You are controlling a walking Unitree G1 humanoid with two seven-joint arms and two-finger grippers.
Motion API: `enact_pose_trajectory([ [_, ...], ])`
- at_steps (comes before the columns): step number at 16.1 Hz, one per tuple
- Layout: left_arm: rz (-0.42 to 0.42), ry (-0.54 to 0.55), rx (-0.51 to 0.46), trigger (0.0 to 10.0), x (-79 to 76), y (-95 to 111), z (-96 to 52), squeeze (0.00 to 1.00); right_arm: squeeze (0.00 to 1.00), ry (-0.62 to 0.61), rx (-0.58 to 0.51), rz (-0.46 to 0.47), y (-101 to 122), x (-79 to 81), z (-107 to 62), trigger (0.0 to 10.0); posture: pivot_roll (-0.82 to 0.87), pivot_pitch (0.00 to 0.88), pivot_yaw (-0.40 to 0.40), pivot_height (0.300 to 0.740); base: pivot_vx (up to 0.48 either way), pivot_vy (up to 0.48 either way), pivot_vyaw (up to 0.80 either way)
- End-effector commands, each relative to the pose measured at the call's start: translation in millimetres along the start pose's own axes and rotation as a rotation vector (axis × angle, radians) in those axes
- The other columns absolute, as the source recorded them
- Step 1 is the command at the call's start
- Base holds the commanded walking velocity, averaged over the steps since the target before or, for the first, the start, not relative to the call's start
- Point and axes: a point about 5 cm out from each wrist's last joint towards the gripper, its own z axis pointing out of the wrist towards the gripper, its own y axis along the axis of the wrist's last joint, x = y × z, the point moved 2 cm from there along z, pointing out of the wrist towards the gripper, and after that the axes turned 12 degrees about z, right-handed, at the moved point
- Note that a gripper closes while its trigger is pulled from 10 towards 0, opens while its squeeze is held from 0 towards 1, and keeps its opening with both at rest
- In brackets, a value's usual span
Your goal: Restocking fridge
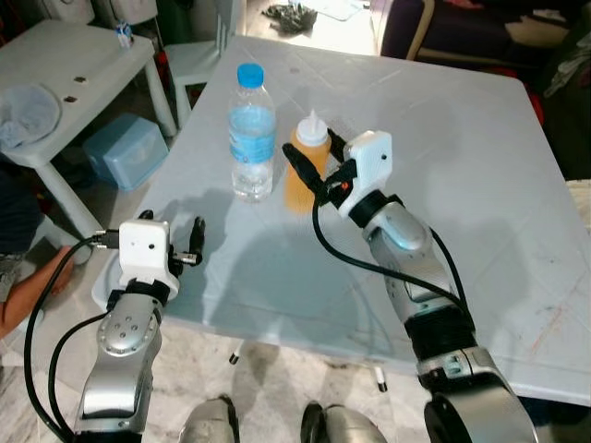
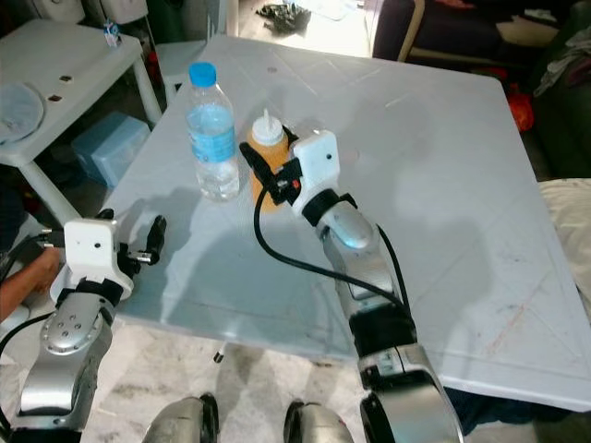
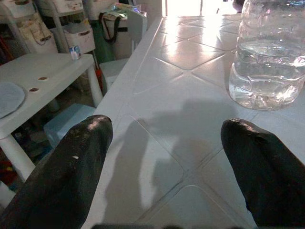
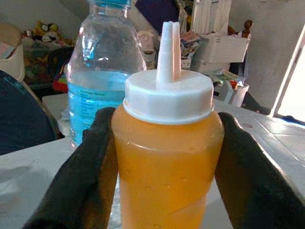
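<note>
Orange squeeze bottle (image 4: 167, 157) upright on white surface (image 1: 443, 185), just beside water bottle (image 1: 251, 129). Right pincer (image 1: 309, 171) straddling its body, fingers (image 4: 90, 176) on either side, seemingly touching though contact not clear. Left pincer (image 1: 189, 242) spread wide, holding nothing, low near the surface's near edge.

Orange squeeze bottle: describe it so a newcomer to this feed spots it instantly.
On the white table, near its left side, two bottles stand together. The orange squeeze bottle is on the right, between the right gripper's fingers. Unlike the clear water bottle with its blue cap, it has a white nozzle cap.
</note>
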Motion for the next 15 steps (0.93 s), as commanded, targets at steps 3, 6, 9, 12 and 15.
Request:
enact_pose_trajectory([
  [3, -0.011, 0.015, 0.018, 10.0, 0.7, -2, -0.3, 0.00, 0.00, -0.020, 0.048, 0.079, -7, -0.5, -29.0, 1.5, 0.11, 0.118, -0.067, 0.740, 0.000, 0.000, 0.00],
  [6, -0.022, 0.003, 0.041, 10.0, -4.8, -8, 0.5, 0.00, 0.00, -0.017, 0.071, 0.100, -6, 5.8, -39.9, 3.6, 0.08, 0.100, -0.047, 0.740, 0.000, 0.000, 0.00],
  [9, -0.029, -0.021, 0.057, 10.0, -12.7, -12, 3.5, 0.00, 0.00, 0.003, 0.101, 0.099, -1, 17.5, -46.3, 10.0, 0.07, 0.069, -0.032, 0.740, -0.081, 0.000, 0.00],
  [12, -0.026, -0.004, 0.057, 10.0, -10.0, -12, 5.9, 0.00, 0.00, 0.012, 0.080, 0.121, 0, 31.2, -43.0, 10.0, 0.08, 0.056, -0.046, 0.740, -0.348, 0.000, 0.00],
  [15, -0.028, 0.026, 0.062, 10.0, -5.2, -14, 5.2, 0.00, 0.00, -0.055, 0.069, 0.145, -5, 34.0, -41.4, 10.0, 0.09, 0.047, -0.058, 0.740, -0.363, 0.000, 0.00],
])
